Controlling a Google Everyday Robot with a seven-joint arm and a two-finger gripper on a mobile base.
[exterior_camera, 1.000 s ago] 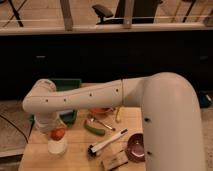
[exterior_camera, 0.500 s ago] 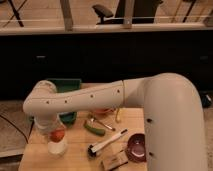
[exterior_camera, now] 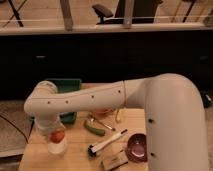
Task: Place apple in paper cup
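The apple (exterior_camera: pixel 57 135) is a small orange-red fruit at the mouth of the white paper cup (exterior_camera: pixel 56 147), which stands at the front left of the wooden table (exterior_camera: pixel 77 150). My gripper (exterior_camera: pixel 53 129) hangs straight down from the white arm, right over the apple and touching or almost touching it. The arm's wrist hides the gripper's upper part. I cannot tell whether the apple rests in the cup or is held just above it.
A green bin (exterior_camera: pixel 69 88) stands behind the arm at the back left. An elongated green vegetable (exterior_camera: pixel 94 129), a white-handled brush (exterior_camera: pixel 106 143), a dark purple bowl (exterior_camera: pixel 136 148) and a small packet (exterior_camera: pixel 115 160) lie to the right of the cup.
The gripper has shifted slightly sideways. The arm has hardly moved otherwise.
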